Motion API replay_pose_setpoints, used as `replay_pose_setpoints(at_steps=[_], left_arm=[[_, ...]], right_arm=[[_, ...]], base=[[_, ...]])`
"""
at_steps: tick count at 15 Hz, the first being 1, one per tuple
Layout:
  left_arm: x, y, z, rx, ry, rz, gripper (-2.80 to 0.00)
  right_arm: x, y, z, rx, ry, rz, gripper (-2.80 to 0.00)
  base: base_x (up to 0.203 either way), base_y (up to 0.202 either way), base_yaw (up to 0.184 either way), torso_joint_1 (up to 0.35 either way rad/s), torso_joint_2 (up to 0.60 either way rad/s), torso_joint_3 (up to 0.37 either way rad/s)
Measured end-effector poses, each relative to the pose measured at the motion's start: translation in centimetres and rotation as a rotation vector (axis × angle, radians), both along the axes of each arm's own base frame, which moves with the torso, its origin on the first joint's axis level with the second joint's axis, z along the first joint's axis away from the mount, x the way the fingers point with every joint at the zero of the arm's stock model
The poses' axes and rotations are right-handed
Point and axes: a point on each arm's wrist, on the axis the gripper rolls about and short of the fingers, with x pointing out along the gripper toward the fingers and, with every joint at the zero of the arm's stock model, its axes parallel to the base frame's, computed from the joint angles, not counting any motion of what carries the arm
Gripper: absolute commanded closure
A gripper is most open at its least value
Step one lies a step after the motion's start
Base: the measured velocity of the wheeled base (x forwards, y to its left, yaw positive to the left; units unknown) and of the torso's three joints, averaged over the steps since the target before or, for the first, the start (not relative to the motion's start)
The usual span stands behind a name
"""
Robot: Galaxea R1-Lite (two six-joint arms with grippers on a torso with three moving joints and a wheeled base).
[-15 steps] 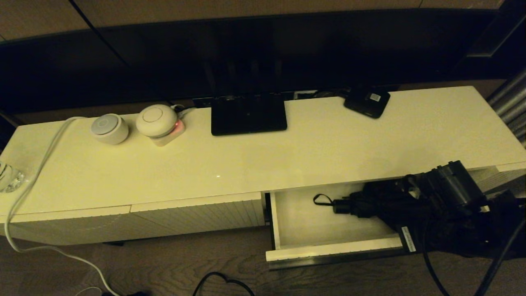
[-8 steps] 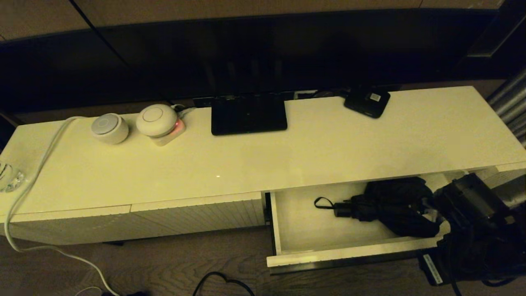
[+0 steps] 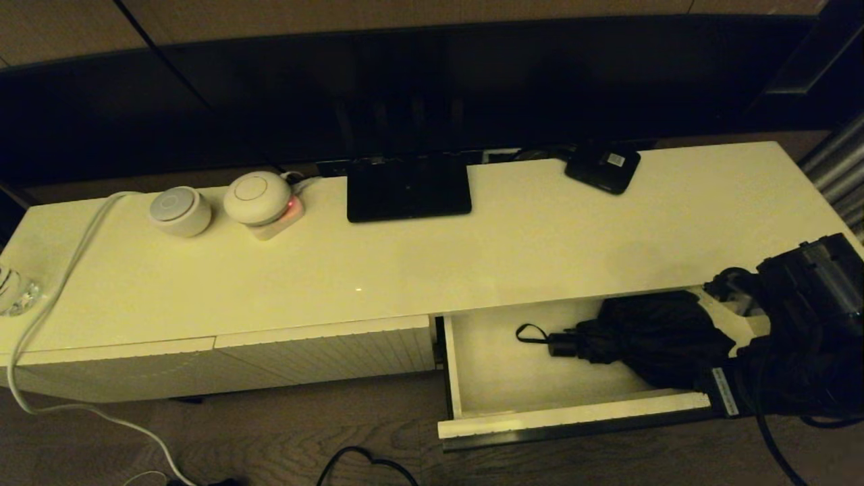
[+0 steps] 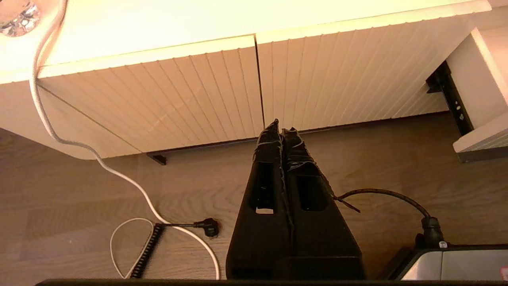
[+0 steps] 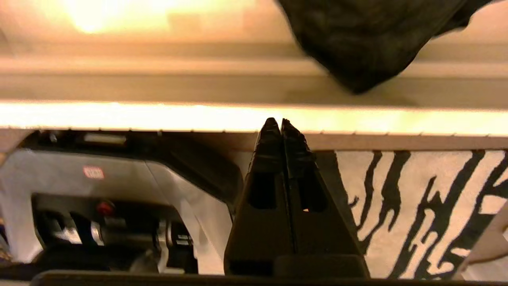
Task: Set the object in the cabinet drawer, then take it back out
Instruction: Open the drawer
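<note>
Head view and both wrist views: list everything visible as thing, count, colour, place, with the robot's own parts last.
umbrella: 1, black, lying in the open drawer, handle and loop toward the robot's left
drawer: 1, cream-white, pulled out at the cabinet's right
cabinet top: 1, cream, runs the width of the head view
ribbed panels: 2, cream, closed, left of the drawer
round devices: 2, white, rear left of the top
flat stand: 1, black, rear centre
small box: 1, black with white label, rear right
cable: 1, white, over the top's left end down to the floor
left hand: black, shut, empty, parked low before the ribbed panels
right hand: black, shut, empty, by the drawer's front edge, umbrella not held
</note>
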Motion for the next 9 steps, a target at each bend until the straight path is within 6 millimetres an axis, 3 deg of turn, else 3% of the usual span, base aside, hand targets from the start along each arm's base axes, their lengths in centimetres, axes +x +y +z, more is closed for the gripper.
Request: replay_pose_setpoints(at_steps=[9], left_arm=[[0.0,0.0,0.0,0.0,0.0,0.0,0.0]], right_arm=[[5.7,-0.3,-2.1,0.076,0.093,-0.136,0.0]], base=[[0.0,0.0,0.0,0.0,0.0,0.0]])
